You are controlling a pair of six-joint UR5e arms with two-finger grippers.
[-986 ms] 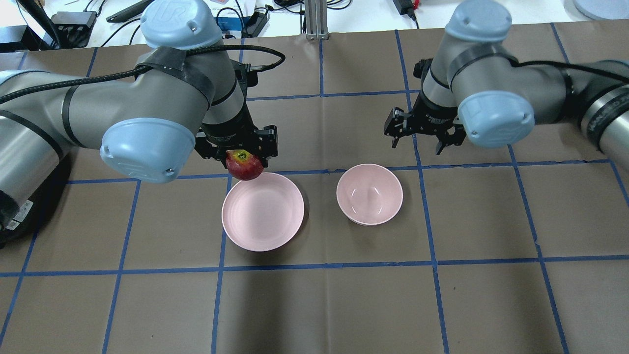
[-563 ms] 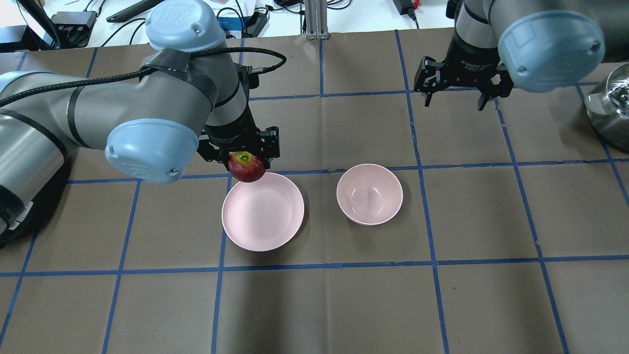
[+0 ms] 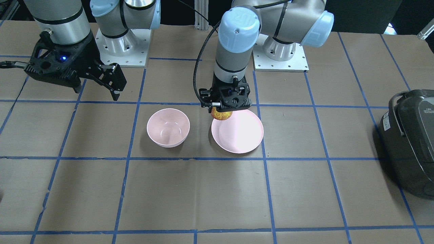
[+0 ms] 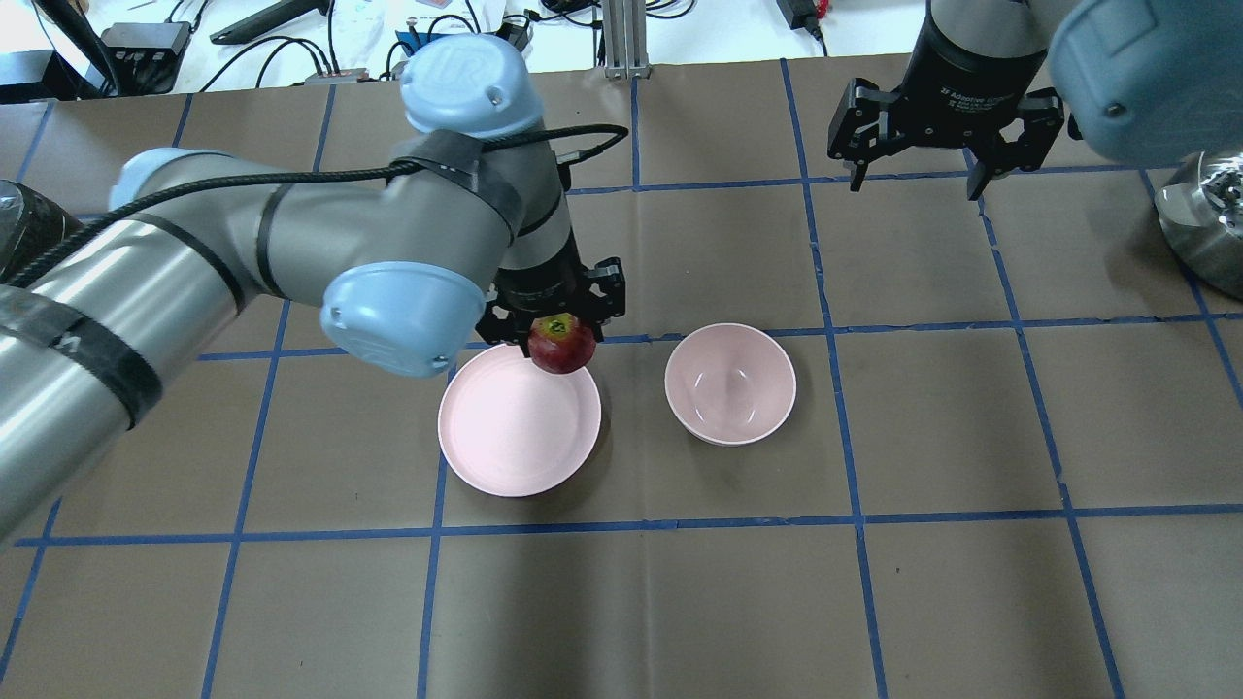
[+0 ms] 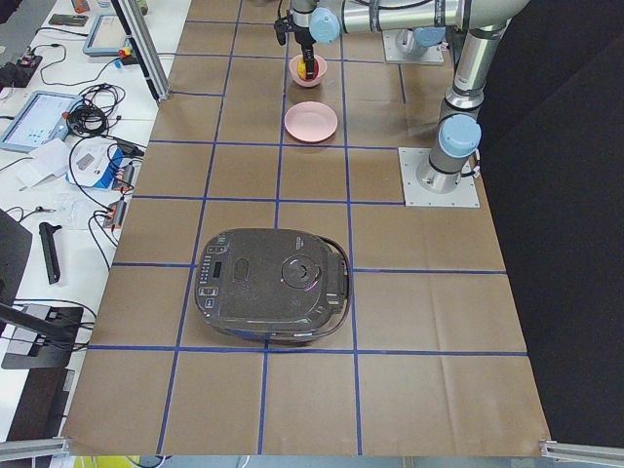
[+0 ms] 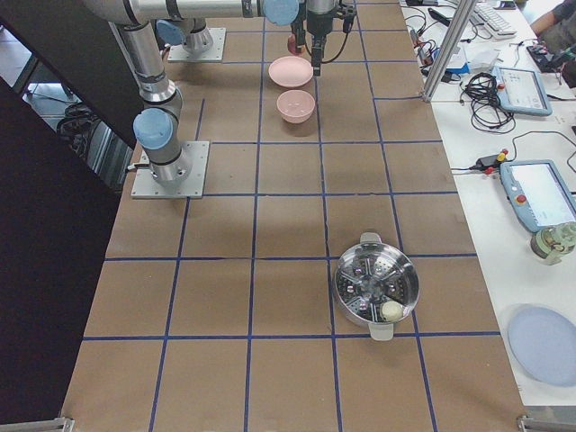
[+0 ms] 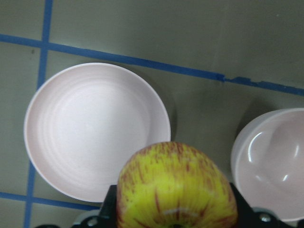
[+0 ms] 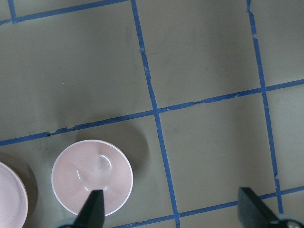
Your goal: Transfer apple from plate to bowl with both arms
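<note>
My left gripper (image 4: 555, 328) is shut on the red-and-yellow apple (image 4: 561, 346) and holds it in the air over the far right rim of the flat pink plate (image 4: 505, 427). The apple also shows in the front view (image 3: 221, 115) and fills the bottom of the left wrist view (image 7: 176, 187). The plate (image 3: 241, 135) holds nothing. The deep pink bowl (image 4: 730, 383) stands to the plate's right, also holding nothing (image 3: 168, 127). My right gripper (image 4: 918, 170) is open and holds nothing, high above the table behind and to the right of the bowl.
A dark rice cooker (image 3: 412, 139) sits at the table's end on my left side. A steel pot with a steamer insert (image 6: 376, 288) sits at the end on my right. Blue tape lines grid the brown table cover (image 4: 621, 602).
My left gripper has carried the apple to the right, from the plate's far left rim to its far right rim. My right gripper has moved up and away from the bowl, still open.
</note>
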